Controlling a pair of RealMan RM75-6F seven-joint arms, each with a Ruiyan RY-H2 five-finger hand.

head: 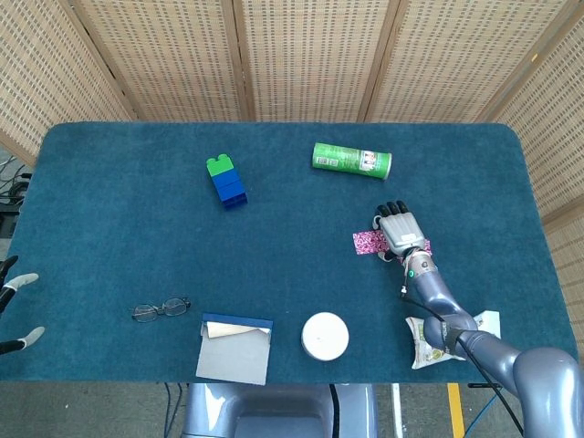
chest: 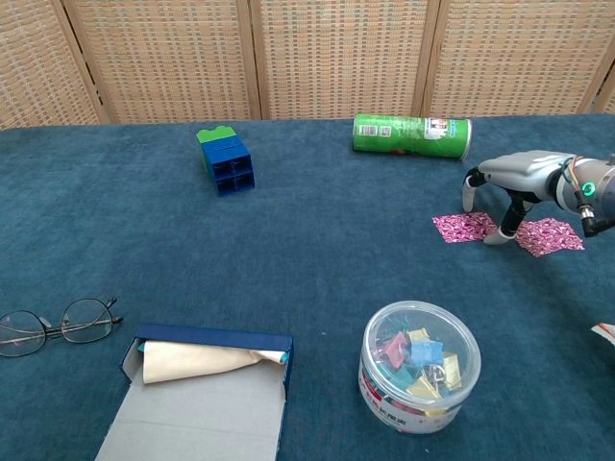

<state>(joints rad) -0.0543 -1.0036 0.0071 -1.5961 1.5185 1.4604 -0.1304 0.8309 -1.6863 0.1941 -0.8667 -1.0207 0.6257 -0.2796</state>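
The right hand (chest: 514, 182) arches palm-down over a pink patterned paper (chest: 465, 227), fingers spread, with fingertips (chest: 493, 237) planted on or just beside it; nothing is pinched. A second pink sheet (chest: 550, 235) lies just right of it. Such paper is likely light, limp and flat against the blue surface (head: 119, 228), so sliding it or lifting an edge seems wiser than a top pinch. The head view hides most of the sheets under the hand but shows the left hand (head: 16, 310), fingers apart, at the near left edge; the chest view reveals clips inside the clear tub (chest: 419, 379).
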